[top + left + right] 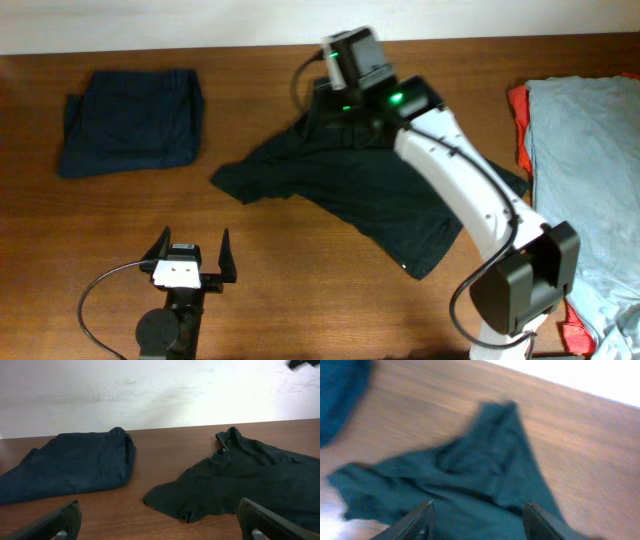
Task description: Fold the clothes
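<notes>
A crumpled black T-shirt (370,195) lies in the middle of the table, one sleeve (185,505) pointing left. My right gripper (345,75) hovers over the shirt's far end, near the collar. In the right wrist view the right gripper (477,512) is open, with the shirt (485,465) spread below it and nothing held; that view is blurred. My left gripper (190,250) hovers near the front edge. It stands wide open and empty (160,525), short of the shirt (250,475).
A folded navy garment (130,120) (70,465) lies at the back left. A pile with a light grey-blue garment (590,170) over a red one (520,120) fills the right edge. The right arm (460,180) crosses above the shirt. A white wall (160,390) runs behind the table.
</notes>
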